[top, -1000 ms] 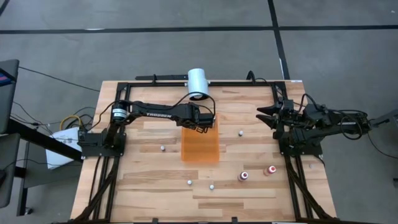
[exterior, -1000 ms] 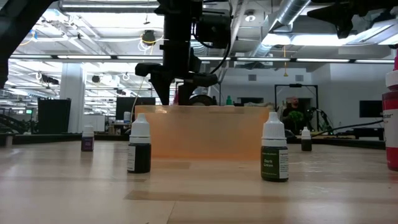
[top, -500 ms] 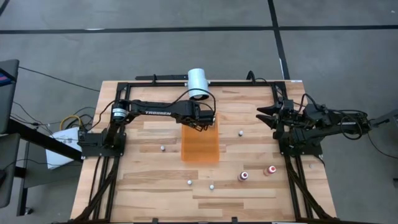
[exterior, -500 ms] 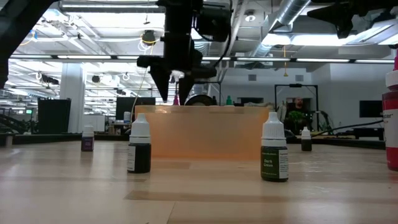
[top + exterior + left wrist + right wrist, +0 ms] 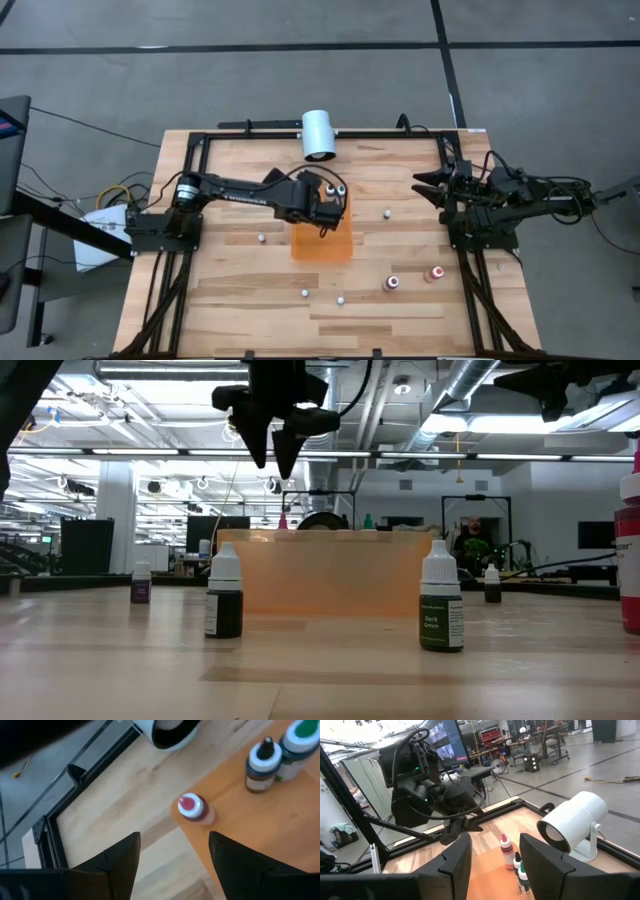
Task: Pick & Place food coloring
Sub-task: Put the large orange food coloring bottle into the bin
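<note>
The left end effector [image 5: 322, 213] has risen, fingers spread and empty, leaving a pink-capped bottle [image 5: 192, 808] on the orange mat [image 5: 322, 240].

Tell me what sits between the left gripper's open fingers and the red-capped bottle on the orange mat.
Nothing. In the left wrist view, the left gripper hangs open above the red-capped bottle at the orange mat's corner; only bare wood and mat show between.

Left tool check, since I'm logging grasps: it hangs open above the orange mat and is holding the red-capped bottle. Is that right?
Not quite. The left tool hangs open above the orange mat, but it holds nothing. The left wrist view shows the red-capped bottle standing on the mat's edge, apart from both fingers.
</note>
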{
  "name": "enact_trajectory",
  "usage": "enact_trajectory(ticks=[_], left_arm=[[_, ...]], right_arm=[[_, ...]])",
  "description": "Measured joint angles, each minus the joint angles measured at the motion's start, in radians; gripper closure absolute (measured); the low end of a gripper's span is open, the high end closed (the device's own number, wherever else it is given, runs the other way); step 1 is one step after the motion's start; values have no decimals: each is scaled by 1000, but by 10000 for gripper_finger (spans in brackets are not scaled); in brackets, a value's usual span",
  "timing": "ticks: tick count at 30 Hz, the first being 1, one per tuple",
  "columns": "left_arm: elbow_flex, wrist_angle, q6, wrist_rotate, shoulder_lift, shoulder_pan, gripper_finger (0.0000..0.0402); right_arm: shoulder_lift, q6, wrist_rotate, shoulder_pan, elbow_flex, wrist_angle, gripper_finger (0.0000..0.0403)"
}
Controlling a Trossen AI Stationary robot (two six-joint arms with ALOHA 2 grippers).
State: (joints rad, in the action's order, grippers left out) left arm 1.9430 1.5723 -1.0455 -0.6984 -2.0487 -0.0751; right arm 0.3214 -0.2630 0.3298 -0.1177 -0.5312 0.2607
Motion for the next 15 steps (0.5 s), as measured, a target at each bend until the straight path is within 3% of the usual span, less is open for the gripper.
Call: enact_trajectory(ticks=[7, 12, 15], left_arm=[[0, -1, -13, 0, 4, -7, 173], [-15, -3, -63, -110, 55, -60, 173], [-84, -3, -121, -113, 102, -84, 173]], right_arm=[[0, -1, -43, 0, 0, 4, 248], [0, -6, -89, 0, 0, 56, 248], [0, -44, -96, 0, 0, 92, 248]])
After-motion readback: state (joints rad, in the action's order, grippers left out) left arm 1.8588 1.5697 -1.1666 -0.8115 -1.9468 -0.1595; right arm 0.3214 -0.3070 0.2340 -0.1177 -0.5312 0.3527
